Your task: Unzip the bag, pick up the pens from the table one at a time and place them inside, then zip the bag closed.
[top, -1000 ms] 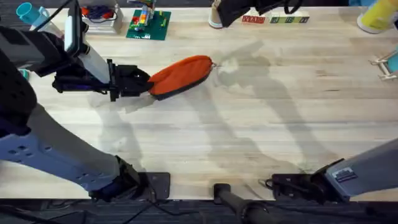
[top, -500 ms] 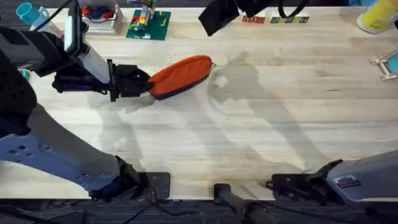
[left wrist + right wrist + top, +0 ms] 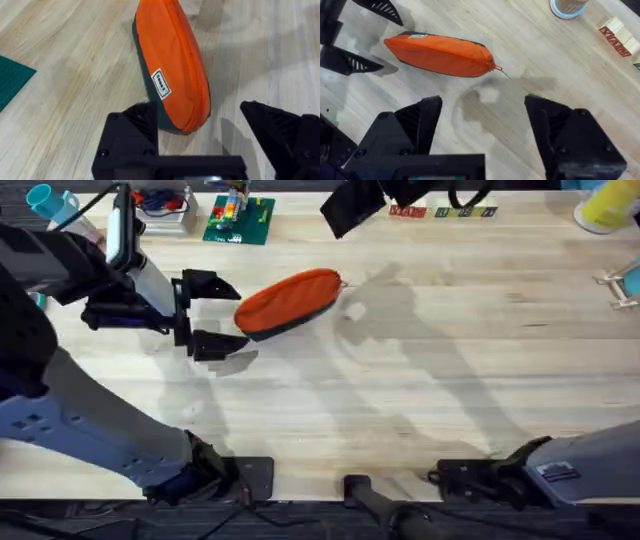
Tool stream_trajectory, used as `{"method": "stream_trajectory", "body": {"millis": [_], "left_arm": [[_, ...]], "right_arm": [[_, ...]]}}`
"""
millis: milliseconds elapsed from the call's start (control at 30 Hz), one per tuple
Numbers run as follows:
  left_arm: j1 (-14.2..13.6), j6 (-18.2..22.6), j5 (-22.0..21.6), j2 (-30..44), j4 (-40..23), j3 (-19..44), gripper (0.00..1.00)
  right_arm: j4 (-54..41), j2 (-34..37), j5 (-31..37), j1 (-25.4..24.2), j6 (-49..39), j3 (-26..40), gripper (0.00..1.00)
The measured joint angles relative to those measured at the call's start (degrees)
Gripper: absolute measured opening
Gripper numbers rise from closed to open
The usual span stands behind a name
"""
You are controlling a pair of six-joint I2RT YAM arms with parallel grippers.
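The orange bag point(image 3: 290, 300) lies zipped on the table point(image 3: 420, 380), its zipper pull point(image 3: 498, 69) at the right-hand end. My left gripper point(image 3: 222, 313) is open at the bag's left end, one finger on each side of the tip and neither touching it. In the left wrist view the bag point(image 3: 172, 65) runs away from the left gripper point(image 3: 207, 130), its end between the spread fingers. My right gripper point(image 3: 350, 205) hangs high above the table's far side, open and holding nothing. Its camera looks down on the bag point(image 3: 440, 52) past the right gripper point(image 3: 485, 125). The pens are out of view.
A green baseplate with toy bricks point(image 3: 238, 220) and a teal cup point(image 3: 45, 198) stand at the back left. Wooden letter blocks point(image 3: 440, 212) and a yellow object point(image 3: 605, 205) are at the back right. A round cup point(image 3: 567, 6) stands near the blocks.
My left gripper has opened and let go of the bag's left end. The right gripper rose and moved left a second ago, then held still. The bag has not moved.
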Motion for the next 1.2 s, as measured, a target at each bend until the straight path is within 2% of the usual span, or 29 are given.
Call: {"method": "stream_trajectory", "body": {"millis": [100, 167, 233, 333, 633, 733, 933, 1067, 1200], "left_arm": [[0.0, 0.0, 0.5, 0.0, -1.1, 0.0, 0.995], [0.5, 0.0, 2.5, 0.0, -3.9, 0.0, 0.995], [2.9, 0.5, 3.6, 0.0, -11.4, 2.9, 0.997], [4.3, 2.0, 4.1, 0.0, -15.9, 5.4, 0.997], [4.9, 2.7, 4.5, -0.9, -20.5, 7.1, 0.998], [4.9, 2.7, 4.1, -4.4, -21.5, 7.1, 0.997], [4.9, 2.6, 3.2, -15.9, -24.7, 7.1, 0.997], [4.9, -0.7, 2.7, -23.1, -24.8, 7.1, 0.997], [4.9, -8.9, 1.2, -29.3, -24.8, 7.1, 0.997]], "right_arm": [[0.0, 0.0, 0.0, 0.0, 0.0, 0.0, 0.997], [0.0, 0.0, 0.0, 0.0, 0.0, 0.0, 0.997], [0.0, 0.0, 0.0, 0.0, 0.0, 0.0, 0.997], [0.0, 0.0, 0.0, 0.0, 0.0, 0.0, 0.997], [0.0, 0.0, 0.0, 0.0, 0.0, 0.0, 0.998], [0.0, 0.0, 0.0, 0.0, 0.0, 0.0, 0.998], [0.0, 0.0, 0.0, 0.0, 0.0, 0.0, 0.998], [0.0, 0.0, 0.0, 0.0, -0.2, 0.0, 0.998], [0.0, 0.0, 0.0, 0.0, -0.2, 0.0, 0.998]]}}
